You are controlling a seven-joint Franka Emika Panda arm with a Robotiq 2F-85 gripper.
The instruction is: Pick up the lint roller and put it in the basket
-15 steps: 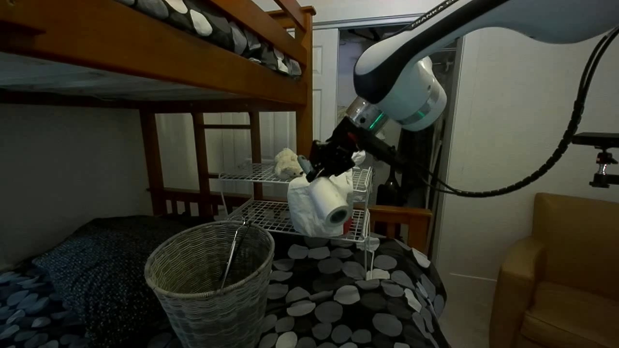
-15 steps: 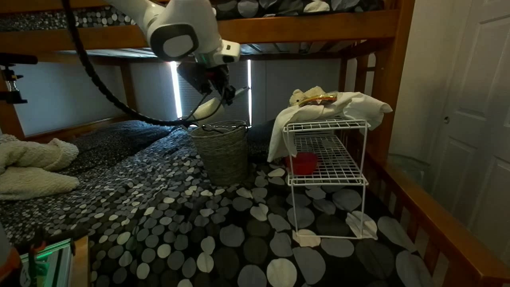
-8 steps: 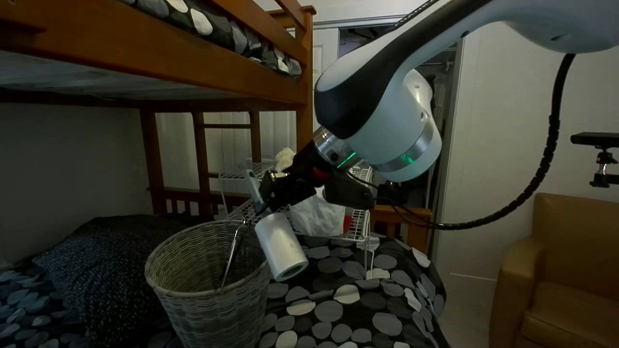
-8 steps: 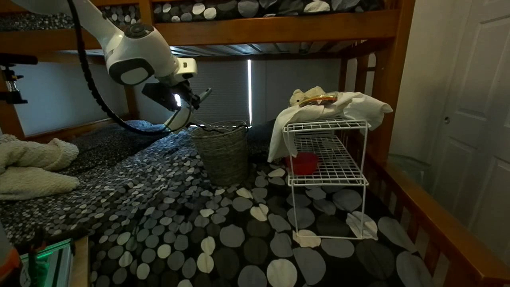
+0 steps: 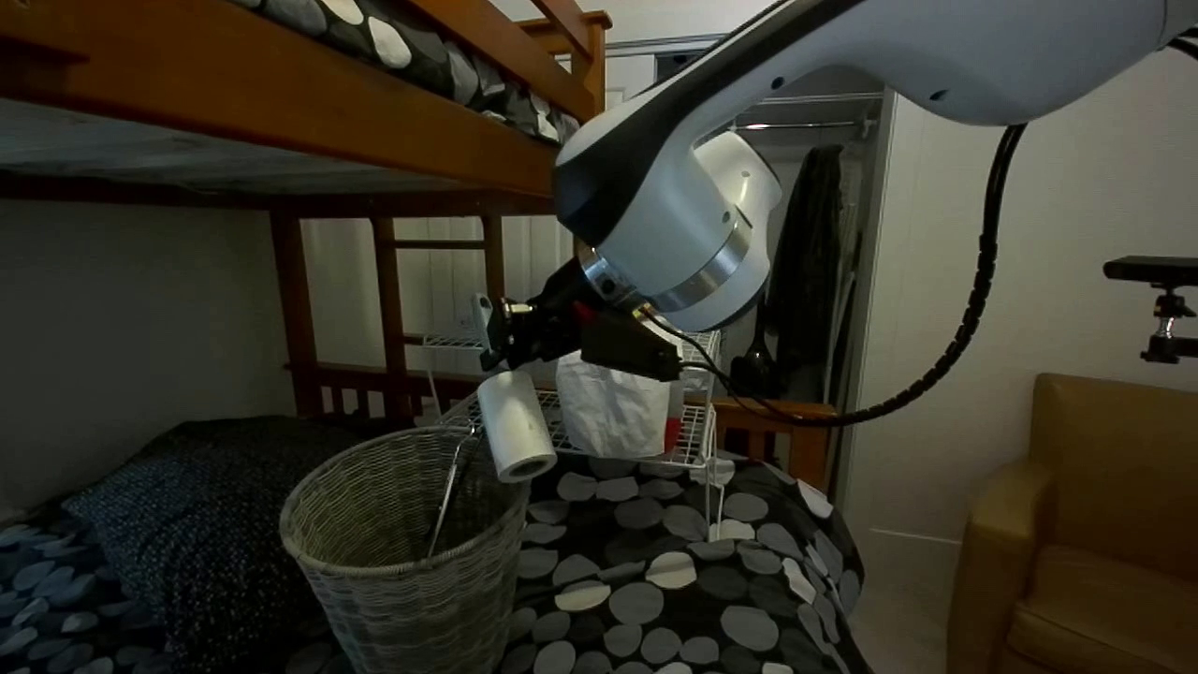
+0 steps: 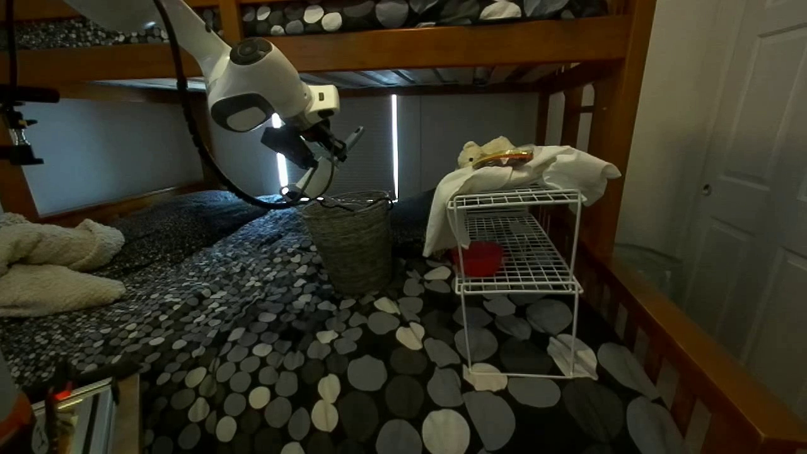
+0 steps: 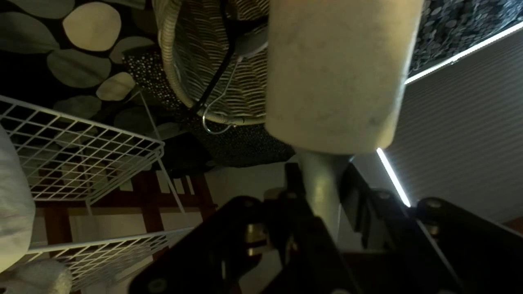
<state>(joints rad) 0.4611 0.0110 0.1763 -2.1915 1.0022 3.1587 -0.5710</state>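
White cylindrical lint roller point(image 5: 517, 426) held tilted near the rim of the round pale woven wicker basket point(image 5: 421, 618).
The black 2-finger gripper point(image 7: 322, 174) is clamped on the roller's grey handle point(image 5: 483, 320); the long axis slants down from there; whether it overhangs the opening I cannot tell. A thin silver-and-black hooked object point(image 5: 453, 479) leans inside the basket.

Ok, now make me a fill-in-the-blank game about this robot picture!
The claw holds the lint roller with its roll lower than its ____.
The wicker basket stands on a bunk ____.
The bowl on the wire rack is colored ____.
The wire rack has ____ shelves.
Missing words: handle; bed; red; two.
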